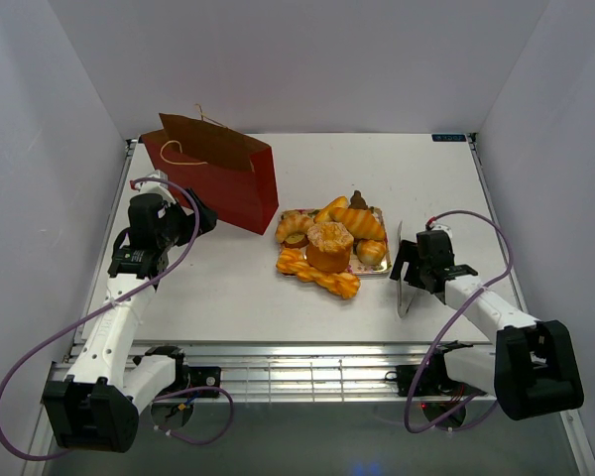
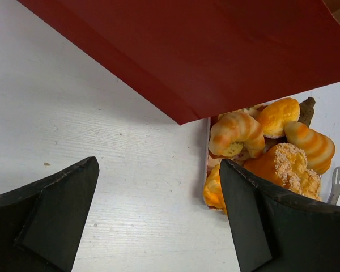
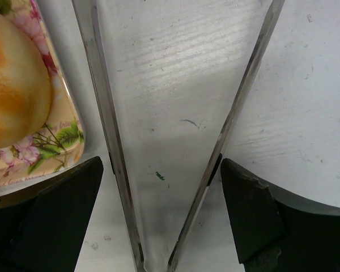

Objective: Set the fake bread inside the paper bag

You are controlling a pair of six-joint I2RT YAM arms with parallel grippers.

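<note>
Dark red paper bag (image 1: 228, 183) stands upright at the far left of the white table (image 1: 228, 288), its mouth open upward and cord handles loose at the rim. Just to its right, the fake bread (image 1: 329, 246) is heaped on a pink floral tray (image 3: 56, 141). A round cake (image 1: 328, 248) sits at the centre, and a twisted loaf (image 1: 327, 279) lies along the near edge.

A small blue label (image 1: 448, 137) on the far right table edge is too small to read.

The left arm reaches forward, and the left gripper (image 2: 158, 215) is high beside the bag's near face, spread wide with nothing between its fingers. The right arm bends inward beside the tray. The right gripper (image 3: 161, 209) has its fingers (image 3: 62, 215) set wide, one against each outer arm of the metal tongs (image 3: 105, 113).
</note>
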